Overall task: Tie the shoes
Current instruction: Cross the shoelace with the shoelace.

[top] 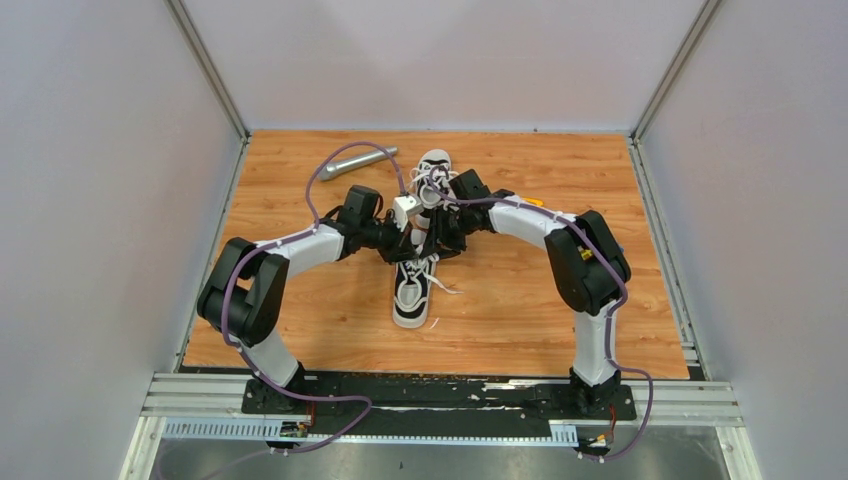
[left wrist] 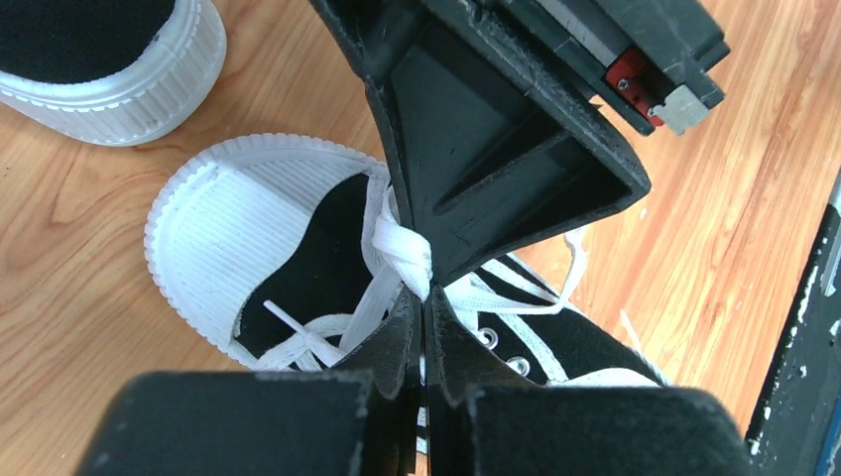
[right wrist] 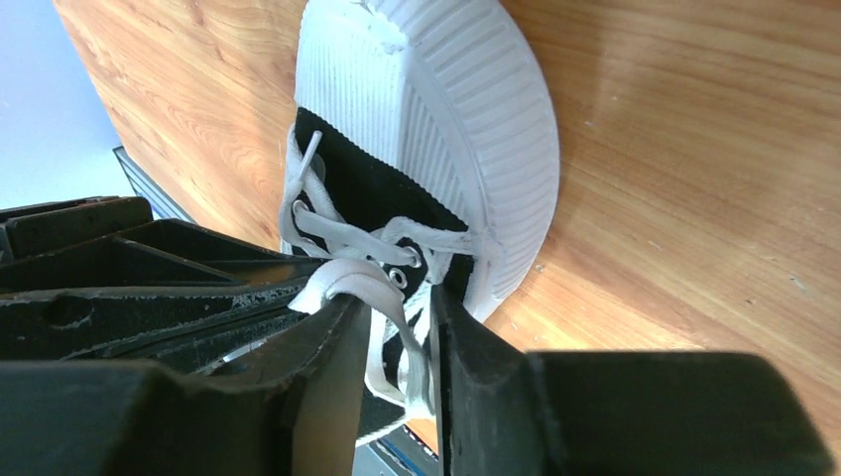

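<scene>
Two black-and-white shoes lie end to end mid-table: a near shoe (top: 410, 292) and a far shoe (top: 433, 168). Both grippers meet over the near shoe's laces. In the left wrist view my left gripper (left wrist: 424, 296) is shut on a white lace (left wrist: 402, 248) just behind the ribbed toe cap (left wrist: 223, 233), tip to tip with the right gripper's fingers (left wrist: 496, 149). In the right wrist view my right gripper (right wrist: 397, 297) stands open by a narrow gap. A lace loop (right wrist: 362, 283) drapes over its left finger and hangs loose between the jaws, above the near shoe (right wrist: 436, 109).
A grey metal cylinder (top: 356, 160) lies at the back left of the wooden table (top: 637, 339). The far shoe's heel sits close beside the near shoe. White walls enclose the table on three sides.
</scene>
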You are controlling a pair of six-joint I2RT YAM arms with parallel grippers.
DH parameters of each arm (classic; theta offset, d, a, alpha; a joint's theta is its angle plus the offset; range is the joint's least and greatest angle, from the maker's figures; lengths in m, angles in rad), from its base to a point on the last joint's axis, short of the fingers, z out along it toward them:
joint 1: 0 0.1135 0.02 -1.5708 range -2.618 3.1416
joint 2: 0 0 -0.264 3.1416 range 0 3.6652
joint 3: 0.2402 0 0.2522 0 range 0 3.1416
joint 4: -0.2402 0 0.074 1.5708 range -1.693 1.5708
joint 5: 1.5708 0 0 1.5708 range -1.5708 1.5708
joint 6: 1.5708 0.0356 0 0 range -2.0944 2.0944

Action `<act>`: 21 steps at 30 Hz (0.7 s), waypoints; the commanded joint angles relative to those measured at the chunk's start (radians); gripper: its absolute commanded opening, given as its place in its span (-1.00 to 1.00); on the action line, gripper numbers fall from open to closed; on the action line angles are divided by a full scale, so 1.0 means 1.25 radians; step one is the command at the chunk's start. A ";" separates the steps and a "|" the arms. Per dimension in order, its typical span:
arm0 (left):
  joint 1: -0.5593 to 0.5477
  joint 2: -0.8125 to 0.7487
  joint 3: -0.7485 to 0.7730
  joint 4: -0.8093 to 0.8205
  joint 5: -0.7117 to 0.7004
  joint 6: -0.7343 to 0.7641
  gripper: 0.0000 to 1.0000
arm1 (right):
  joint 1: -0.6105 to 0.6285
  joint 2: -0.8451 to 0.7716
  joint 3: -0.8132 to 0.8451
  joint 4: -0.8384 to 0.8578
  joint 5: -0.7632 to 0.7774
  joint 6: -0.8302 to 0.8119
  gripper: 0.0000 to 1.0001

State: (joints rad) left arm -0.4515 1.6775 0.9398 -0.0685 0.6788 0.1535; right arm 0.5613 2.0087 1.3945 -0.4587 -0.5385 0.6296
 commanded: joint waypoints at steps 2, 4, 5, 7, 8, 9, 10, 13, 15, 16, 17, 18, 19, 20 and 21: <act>-0.003 0.002 -0.005 0.050 -0.009 -0.023 -1.00 | -0.005 -0.021 -0.018 0.016 -0.004 0.001 -0.29; -0.003 0.004 -0.005 0.073 -0.008 -0.029 -1.00 | -0.006 -0.030 -0.027 0.024 -0.020 -0.010 -0.27; -0.003 0.005 -0.003 0.076 -0.005 -0.031 -1.00 | -0.006 -0.033 -0.030 0.027 -0.022 -0.014 -0.27; -0.003 0.011 0.001 0.077 -0.004 -0.032 -1.00 | -0.007 -0.036 -0.034 0.037 -0.038 -0.030 -0.26; -0.003 0.014 0.004 0.077 -0.004 -0.031 -1.00 | -0.006 -0.035 -0.034 0.039 -0.037 -0.039 -0.25; -0.003 0.015 0.005 0.077 -0.006 -0.030 -1.00 | -0.007 -0.035 -0.033 0.040 -0.038 -0.049 -0.25; -0.003 0.018 0.008 0.080 -0.006 -0.031 -1.00 | -0.007 -0.033 -0.029 0.043 -0.048 -0.060 -0.24; -0.003 0.029 0.013 0.084 -0.005 -0.033 -1.00 | -0.011 -0.026 -0.013 0.046 -0.080 -0.113 -0.19; -0.003 0.036 0.018 0.087 -0.002 -0.035 -1.00 | -0.017 -0.028 -0.007 0.047 -0.103 -0.151 -0.15; -0.003 0.038 0.022 0.088 -0.001 -0.035 -1.00 | -0.021 -0.032 -0.005 0.045 -0.107 -0.169 -0.13; -0.003 0.040 0.024 0.088 0.001 -0.035 -1.00 | -0.026 -0.036 -0.004 0.038 -0.109 -0.186 -0.12; -0.003 0.042 0.028 0.088 0.002 -0.035 -1.00 | -0.032 -0.041 -0.003 0.032 -0.112 -0.203 -0.08; -0.003 0.045 0.030 0.087 0.002 -0.035 -1.00 | -0.037 -0.043 0.001 0.020 -0.103 -0.219 0.01; -0.003 0.046 0.033 0.086 0.003 -0.033 -1.00 | -0.041 -0.043 0.006 0.003 -0.091 -0.234 0.11; -0.003 0.047 0.035 0.086 0.002 -0.032 -1.00 | -0.046 -0.041 0.013 -0.016 -0.087 -0.252 0.14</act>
State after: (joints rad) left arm -0.4519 1.7245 0.9371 -0.0181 0.6758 0.1104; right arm 0.5282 1.9945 1.3705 -0.4236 -0.6670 0.4446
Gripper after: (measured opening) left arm 0.008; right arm 0.538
